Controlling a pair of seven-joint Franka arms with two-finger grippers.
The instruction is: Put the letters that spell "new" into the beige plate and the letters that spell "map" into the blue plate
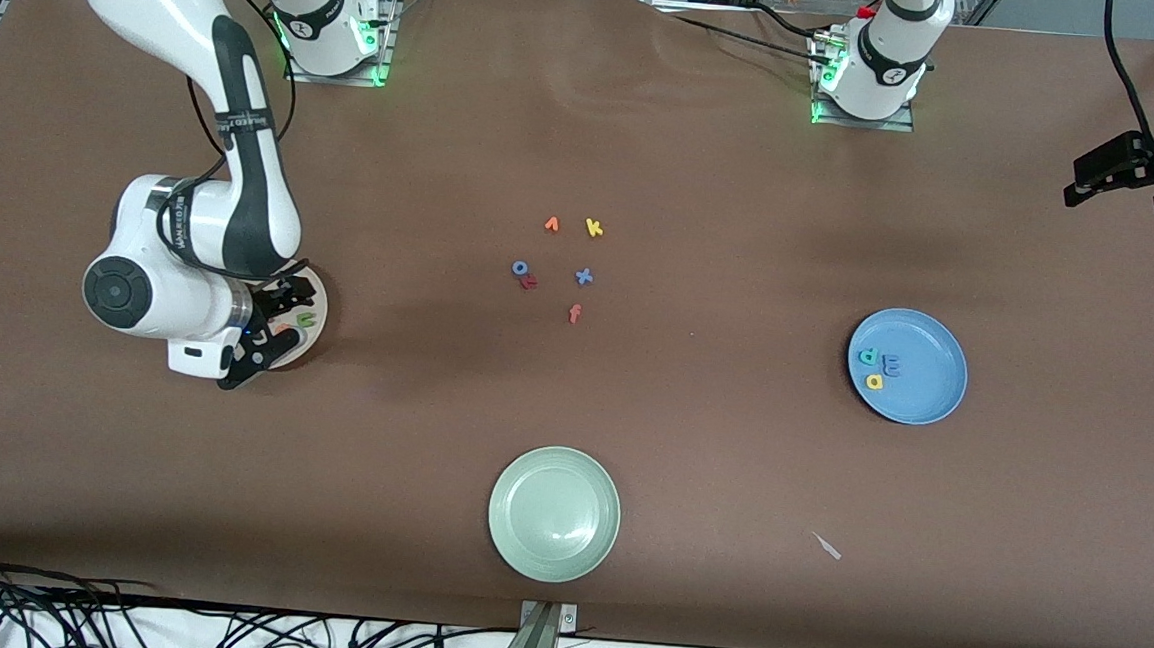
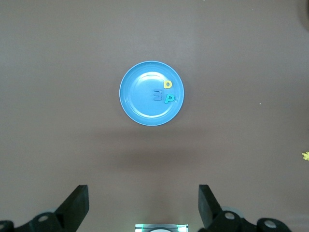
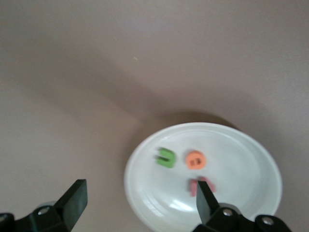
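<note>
The right gripper [image 3: 140,205] hangs over the beige plate [image 3: 251,159], fingers spread and empty; the green "n" [image 3: 166,157], orange "e" [image 3: 195,160] and salmon-red "w" [image 3: 200,185] lie loose inside, which suggests "new" is sorted; the left gripper [image 2: 144,205] waits, parted, high over the blue plate [image 2: 140,99], where the "m" [image 2: 157,95], "a" [image 2: 167,84] and "p" [image 2: 170,99] cluster together; the task looks complete; leftover letters [image 1: 560,268] sit mid-table, the pale green plate [image 1: 553,514] nearer the front camera.
</note>
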